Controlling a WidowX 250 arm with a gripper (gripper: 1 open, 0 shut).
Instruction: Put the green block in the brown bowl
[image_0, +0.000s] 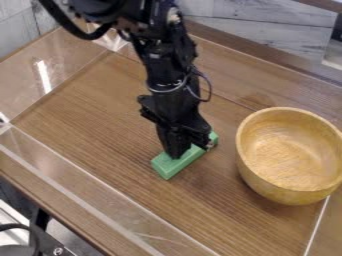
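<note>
The green block (168, 165) lies on the wooden table, a short way left of the brown bowl (246, 152). The dark arm comes down from the top of the view. My gripper (185, 148) stands upright over the block's middle with its fingers above the block. The fingers cover the middle of the block, and only its two ends show. The block still looks low on the table. The bowl holds nothing.
A clear plastic wall (94, 205) runs along the table's front and left sides. A pale wall and ledge (287, 30) stand behind the table (80, 110). The bowl sits near the right edge.
</note>
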